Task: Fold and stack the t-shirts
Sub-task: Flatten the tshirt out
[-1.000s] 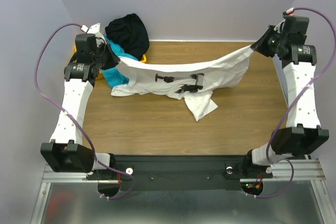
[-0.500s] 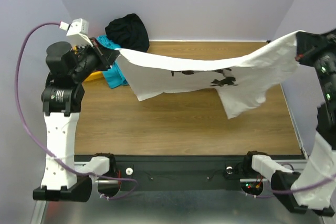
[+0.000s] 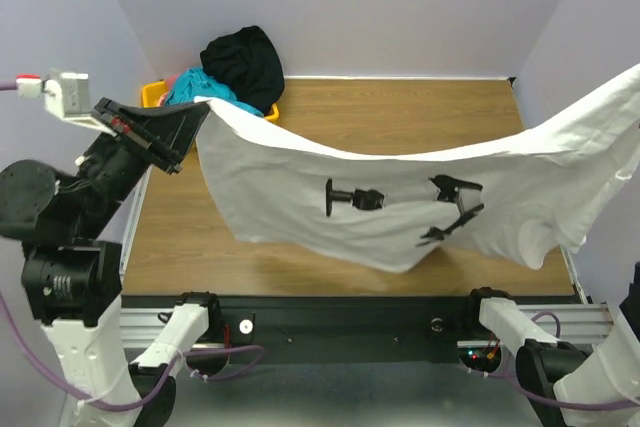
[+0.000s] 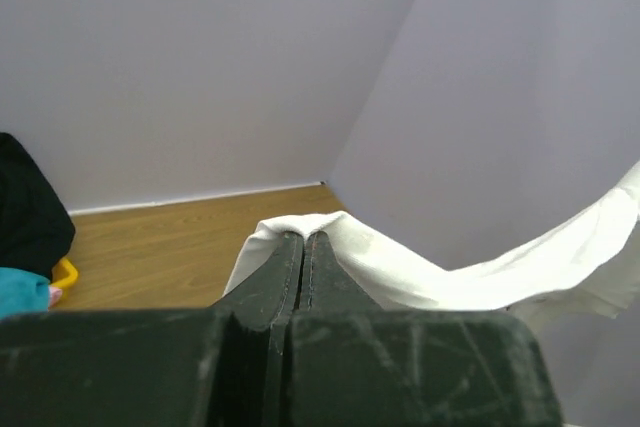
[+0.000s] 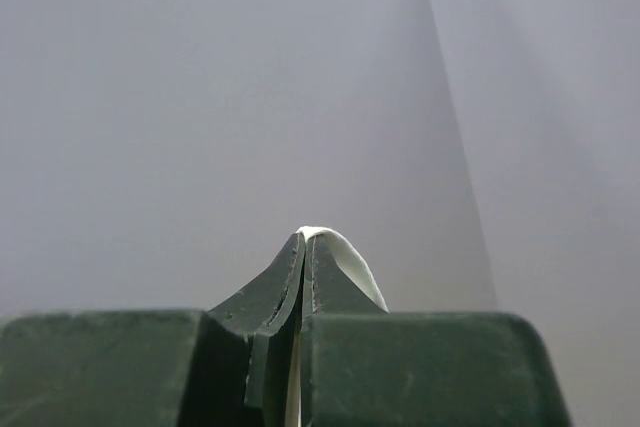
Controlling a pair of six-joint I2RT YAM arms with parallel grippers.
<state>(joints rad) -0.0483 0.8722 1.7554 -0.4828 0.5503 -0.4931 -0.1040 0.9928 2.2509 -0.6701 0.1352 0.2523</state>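
Observation:
A white t-shirt with a black print hangs stretched in the air across the table, held at both ends. My left gripper is shut on its left corner, high above the table's left side; the cloth bulges over the closed tips in the left wrist view. My right gripper is off the right edge of the top view; in the right wrist view it is shut on a fold of the white t-shirt. A black t-shirt and a teal t-shirt lie piled at the back left.
A yellow bin holds the pile at the back left corner. The wooden table lies below the hanging shirt. Purple walls stand close on the left, back and right.
Both arms have risen, lifting the white t-shirt higher and spreading it in the air. The right gripper has left the top view.

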